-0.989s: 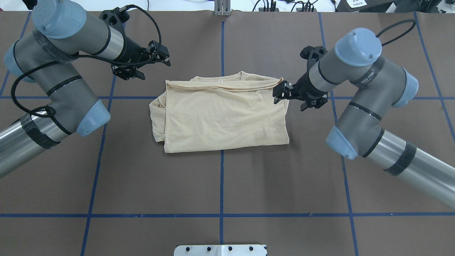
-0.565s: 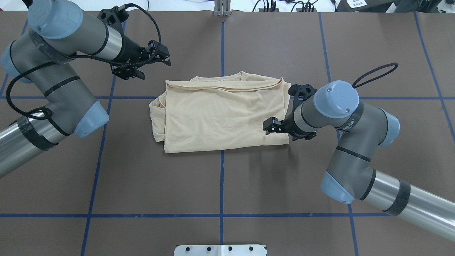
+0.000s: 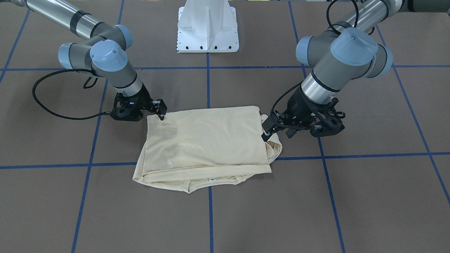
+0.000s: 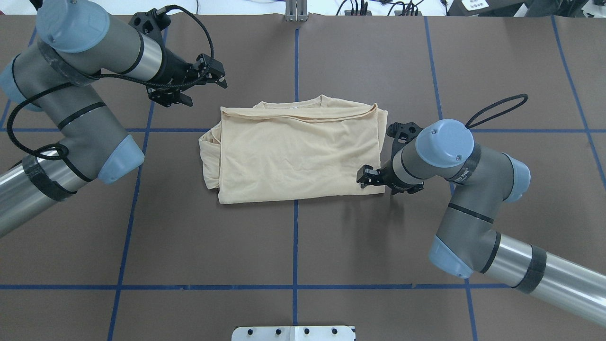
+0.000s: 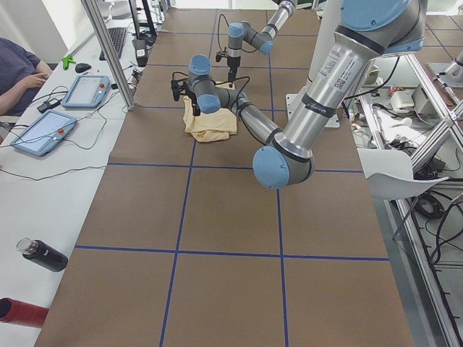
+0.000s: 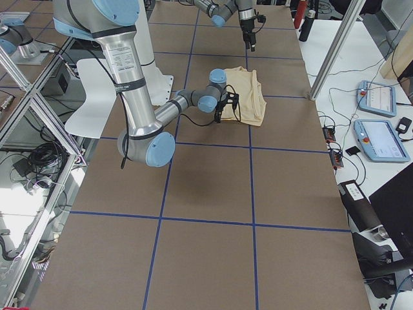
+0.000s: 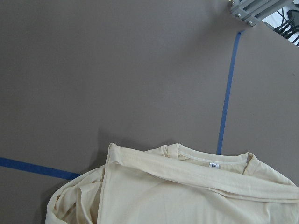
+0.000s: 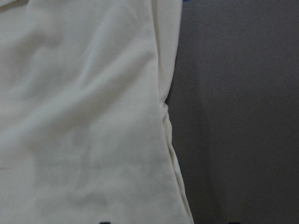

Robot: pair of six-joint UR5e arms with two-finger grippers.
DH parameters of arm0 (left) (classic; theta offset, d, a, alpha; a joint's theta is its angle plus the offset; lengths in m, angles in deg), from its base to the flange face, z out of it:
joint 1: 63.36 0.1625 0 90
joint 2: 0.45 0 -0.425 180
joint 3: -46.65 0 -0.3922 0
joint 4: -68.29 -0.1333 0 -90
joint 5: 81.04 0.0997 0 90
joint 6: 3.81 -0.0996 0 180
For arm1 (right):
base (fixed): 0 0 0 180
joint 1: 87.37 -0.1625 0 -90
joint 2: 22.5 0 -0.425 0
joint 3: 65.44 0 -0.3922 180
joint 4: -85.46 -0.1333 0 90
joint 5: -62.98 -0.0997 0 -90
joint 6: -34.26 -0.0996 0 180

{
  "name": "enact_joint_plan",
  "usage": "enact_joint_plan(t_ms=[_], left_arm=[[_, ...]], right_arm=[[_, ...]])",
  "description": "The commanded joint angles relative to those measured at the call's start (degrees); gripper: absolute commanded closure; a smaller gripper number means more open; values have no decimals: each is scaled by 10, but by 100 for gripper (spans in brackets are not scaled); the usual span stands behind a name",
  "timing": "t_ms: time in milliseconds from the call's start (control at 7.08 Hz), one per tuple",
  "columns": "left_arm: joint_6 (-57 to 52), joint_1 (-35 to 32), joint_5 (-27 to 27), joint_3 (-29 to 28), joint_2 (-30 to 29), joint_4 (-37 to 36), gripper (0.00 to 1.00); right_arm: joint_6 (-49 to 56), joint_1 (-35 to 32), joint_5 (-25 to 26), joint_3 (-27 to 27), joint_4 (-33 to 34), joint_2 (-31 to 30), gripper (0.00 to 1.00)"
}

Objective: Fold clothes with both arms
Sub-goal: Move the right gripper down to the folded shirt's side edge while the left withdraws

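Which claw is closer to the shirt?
Right. The right claw sits at the near right corner of the shirt, overlapping it; the left claw hangs apart, beyond its far left corner.

The brown worktop [image 4: 331,237], gridded with blue tape lines [image 4: 295,246], carries a folded cream T-shirt [image 4: 293,151] lying flat just above the frame's centre, and a white base plate [image 4: 293,333] at the bottom edge.

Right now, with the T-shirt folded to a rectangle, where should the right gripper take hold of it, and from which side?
Probably the T-shirt by its right corner nearest the robot, approached low from the robot's right. The layers end there in one stacked edge lying flat on the table, and the open right gripper is right at that corner.
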Motion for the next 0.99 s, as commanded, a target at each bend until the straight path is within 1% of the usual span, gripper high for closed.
enact_joint_plan(t_ms=[0,141,424,565,706,848], left_arm=[[0,1,0,-1,3,0,0],[0,1,0,-1,9,0,0],[-1,1,0,-1,9,1,0],[-1,2,0,0,9,0,0],[-1,2,0,1,9,0,0],[-1,2,0,1,9,0,0]], right_arm=[[1,-1,-7,6,0,3,100],[1,-7,-15,7,0,4,100],[1,-7,-15,7,3,0,100],[1,-8,-21,14,23,3,100],[0,-11,-23,55,40,-7,100],[0,-8,-41,135,76,-62,100]])
